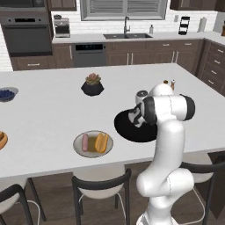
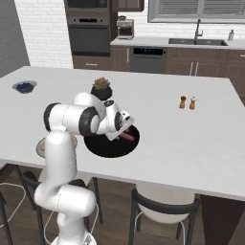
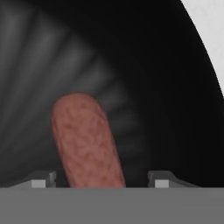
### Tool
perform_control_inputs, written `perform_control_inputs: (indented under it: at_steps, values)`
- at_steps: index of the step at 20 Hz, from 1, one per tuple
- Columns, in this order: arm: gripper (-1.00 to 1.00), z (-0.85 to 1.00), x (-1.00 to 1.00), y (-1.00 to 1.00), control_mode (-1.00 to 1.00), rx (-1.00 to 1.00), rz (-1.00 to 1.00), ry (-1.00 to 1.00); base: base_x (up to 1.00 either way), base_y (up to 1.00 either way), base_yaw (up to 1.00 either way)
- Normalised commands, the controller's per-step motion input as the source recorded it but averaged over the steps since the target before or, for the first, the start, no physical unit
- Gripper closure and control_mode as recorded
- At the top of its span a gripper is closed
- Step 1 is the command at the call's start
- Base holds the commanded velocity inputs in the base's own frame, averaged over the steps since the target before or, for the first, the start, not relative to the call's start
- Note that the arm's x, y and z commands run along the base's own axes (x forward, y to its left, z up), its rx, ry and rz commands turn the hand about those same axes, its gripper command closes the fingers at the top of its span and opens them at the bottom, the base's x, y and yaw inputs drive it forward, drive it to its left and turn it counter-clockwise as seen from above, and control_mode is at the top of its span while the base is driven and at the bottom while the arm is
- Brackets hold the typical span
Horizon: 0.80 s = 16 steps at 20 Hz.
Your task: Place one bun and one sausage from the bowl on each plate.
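Note:
The wide black bowl (image 2: 103,146) sits near the island's front edge, and its ribbed inside (image 3: 131,65) shows in the hand view. One reddish-brown sausage (image 3: 85,140) lies in it, also seen as the sausage (image 2: 128,137) from the right. My gripper (image 3: 101,181) reaches down into the bowl, open, one fingertip on each side of the sausage with a gap at both. From the right base view the gripper (image 2: 127,130) hangs just over that sausage. The pale grey plate (image 1: 92,154) carries a sausage (image 1: 85,142) and a bun (image 1: 101,143). An orange-tan bun (image 1: 1,141) peeks in at the left edge.
A potted succulent (image 1: 92,85) stands behind the bowl. A small bowl of blue berries (image 1: 6,93) is at the far left. Two shakers (image 2: 187,102) stand to the right. Black chairs (image 1: 101,186) line the island's front edge.

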Motion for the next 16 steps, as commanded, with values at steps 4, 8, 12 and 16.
perform_control_inputs:
  at_steps: [4, 8, 12, 16]
  values:
    - [1.00, -0.93, -0.13, 0.00, -1.00, -0.01, 0.00, -0.03, 0.00, 0.00, 0.00]
    - [1.00, -0.83, -0.05, 0.00, -1.00, 0.00, 0.00, -0.02, 0.00, 0.00, 0.00]
    - [1.00, 0.02, -0.38, 0.00, -1.00, 0.00, -0.01, 0.04, 0.00, 0.00, 0.00]
    - [1.00, 0.41, -0.77, 0.03, -1.00, 0.00, -0.07, 0.05, 0.00, 0.00, 0.00]
